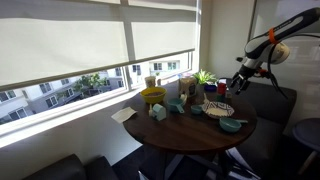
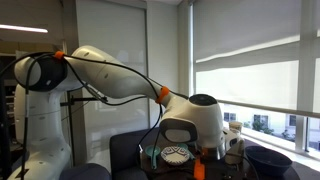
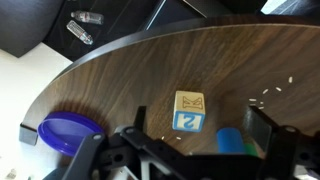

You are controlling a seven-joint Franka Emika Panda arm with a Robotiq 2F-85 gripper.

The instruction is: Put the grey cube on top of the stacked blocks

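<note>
Wide windows with pale roller blinds point(image 1: 70, 40) run behind a round dark wooden table point(image 1: 190, 132), which shows in an exterior view crowded with small things: a yellow bowl point(image 1: 152, 96) towards the left of the tabletop, a potted green plant point(image 1: 204, 77) at the back, and a patterned round plate point(image 1: 219, 109) on the right. The gripper point(image 1: 238, 79) hangs over the right part of the table, behind that plate.

The white robot arm point(image 2: 110, 75) fills most of an exterior view, with the plate point(image 2: 175, 155) visible low in the frame.

In the wrist view the gripper point(image 3: 198, 125) has its two dark fingers point(image 3: 137, 120) spread wide apart, holding nothing. Between them, lower middle of the frame, a light wooden block with a blue printed face point(image 3: 189, 111) stands on the table point(image 3: 120, 70). A small blue cylinder point(image 3: 229, 141) sits just beside it to the lower right, partly hidden. A purple-blue round dish point(image 3: 68, 133) lies at lower left. The grey cube cannot be told apart in any view.
</note>
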